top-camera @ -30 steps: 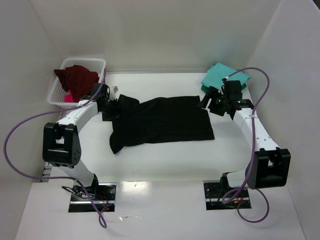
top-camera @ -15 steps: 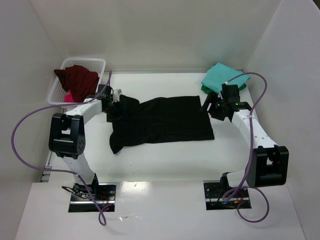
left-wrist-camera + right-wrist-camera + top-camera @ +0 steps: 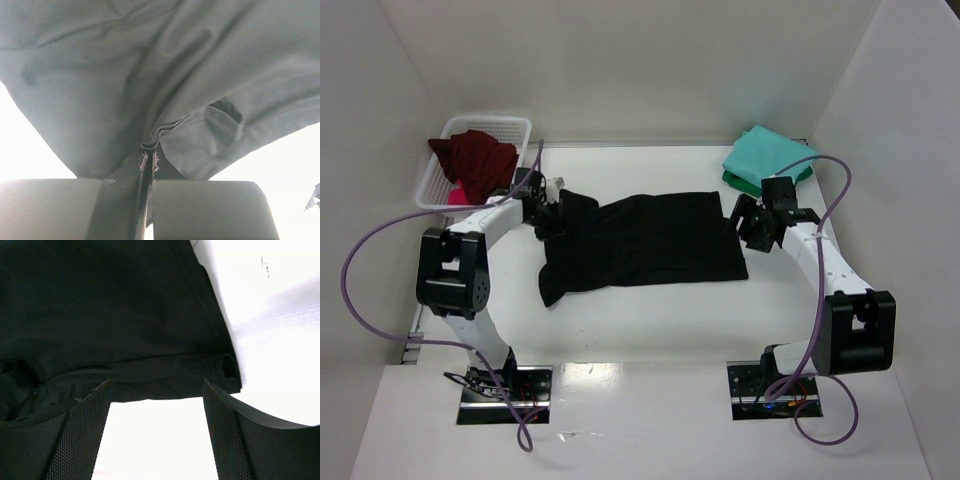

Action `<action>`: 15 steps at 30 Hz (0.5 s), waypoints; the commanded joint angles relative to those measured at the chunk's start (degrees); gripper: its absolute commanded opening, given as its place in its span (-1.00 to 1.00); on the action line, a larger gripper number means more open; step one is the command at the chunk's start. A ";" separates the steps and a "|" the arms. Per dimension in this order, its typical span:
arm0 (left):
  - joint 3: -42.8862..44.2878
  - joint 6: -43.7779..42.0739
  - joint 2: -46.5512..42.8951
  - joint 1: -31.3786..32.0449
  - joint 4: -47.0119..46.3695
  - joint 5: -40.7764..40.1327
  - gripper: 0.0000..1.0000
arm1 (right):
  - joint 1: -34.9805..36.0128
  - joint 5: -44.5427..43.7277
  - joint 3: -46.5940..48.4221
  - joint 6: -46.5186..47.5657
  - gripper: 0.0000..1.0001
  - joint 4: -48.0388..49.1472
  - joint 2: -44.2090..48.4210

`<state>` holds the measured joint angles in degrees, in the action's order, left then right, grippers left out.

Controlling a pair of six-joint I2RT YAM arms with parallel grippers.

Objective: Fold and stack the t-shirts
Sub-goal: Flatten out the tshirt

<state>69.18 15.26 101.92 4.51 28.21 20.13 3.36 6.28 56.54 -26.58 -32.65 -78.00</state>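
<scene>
A large black t-shirt (image 3: 650, 240) lies spread flat mid-table, its left end bunched. My left gripper (image 3: 552, 215) is at that bunched far-left corner. In the left wrist view the left gripper (image 3: 148, 170) is shut on a thin fold of the black t-shirt (image 3: 150, 75). My right gripper (image 3: 740, 222) hangs at the shirt's right edge. In the right wrist view this gripper (image 3: 156, 390) is open, with bare table between its fingers (image 3: 80, 430) and the hem of the black t-shirt (image 3: 100, 315) just beyond the tips. A folded teal t-shirt (image 3: 767, 155) rests on a dark green one (image 3: 732, 180) at the far right.
A white lattice basket (image 3: 520, 125) at the far left holds a maroon t-shirt (image 3: 472, 158) and a pink one (image 3: 457, 196). White walls close in the left, back and right sides. Purple cables loop out from both arms.
My left gripper has closed on the black t-shirt's left corner. My right gripper has slid a little nearer along the shirt's right edge, still open.
</scene>
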 commanded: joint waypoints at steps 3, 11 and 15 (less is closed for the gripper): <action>-0.39 1.22 -12.38 -0.29 3.73 1.84 -0.95 | -0.19 -2.45 -1.52 -1.11 0.56 -3.81 2.23; -4.28 2.58 -22.06 1.47 10.54 4.48 -0.85 | -0.72 -3.73 0.32 -0.76 0.65 -6.46 0.37; -6.58 3.80 -26.67 3.22 14.94 6.59 -0.68 | -0.72 -1.44 0.32 -0.23 0.64 -4.97 -0.23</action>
<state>64.56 17.10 79.14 6.52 37.49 23.31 3.04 3.91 55.27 -27.44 -37.62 -77.73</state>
